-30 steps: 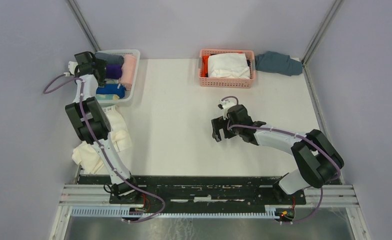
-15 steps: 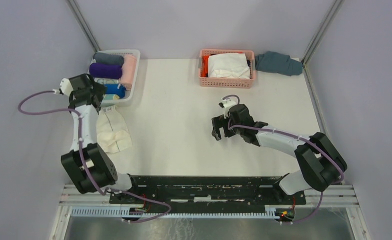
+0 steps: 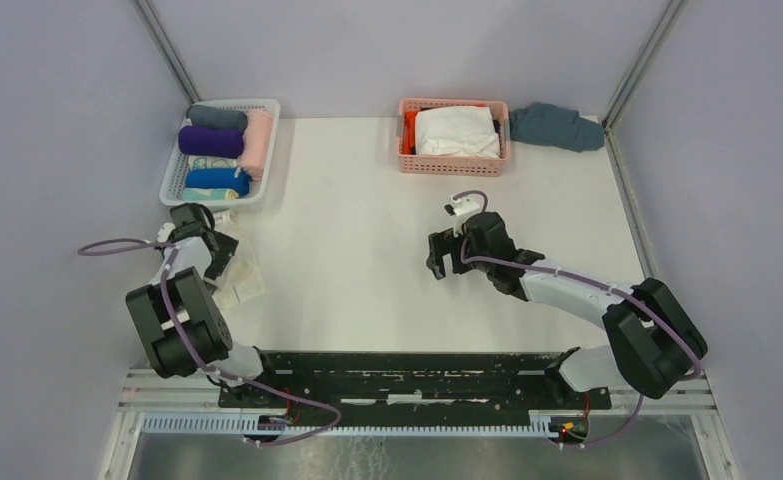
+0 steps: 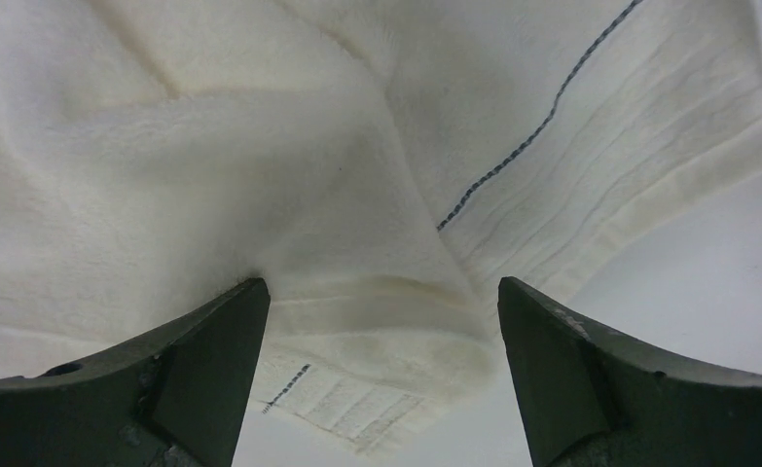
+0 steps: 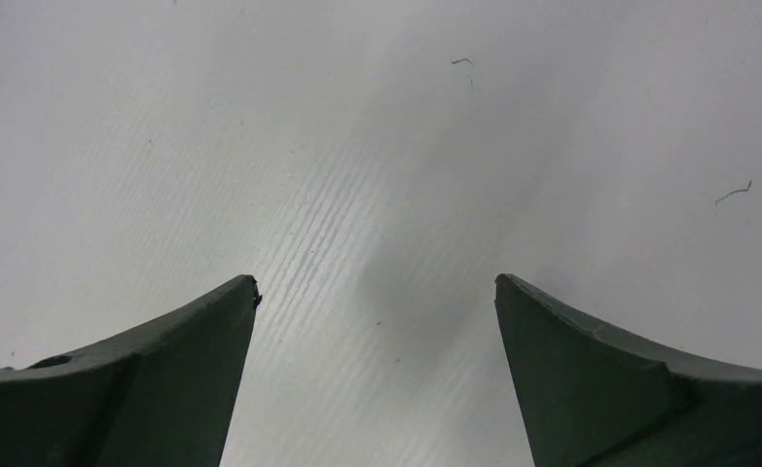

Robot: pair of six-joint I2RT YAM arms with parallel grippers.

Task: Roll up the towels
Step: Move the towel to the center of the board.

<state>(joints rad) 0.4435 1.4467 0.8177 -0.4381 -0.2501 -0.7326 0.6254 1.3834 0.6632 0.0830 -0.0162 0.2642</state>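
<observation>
Cream-white towel [image 4: 260, 165] lies rumpled and creased (thin dark stitched stripe).

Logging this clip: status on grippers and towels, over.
Left gripper open over cream towel, unrolled. Right gripper open, empty. Purple towel rolled in basket. Nothing blocking.

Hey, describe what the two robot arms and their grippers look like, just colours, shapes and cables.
The left arm and right arm both have slim white links joined by bulky black joint housings. A thin purple cable runs along each. The left gripper and right gripper each carry two dark grey, wedge-shaped fingers tapering to blunt tips.
</observation>
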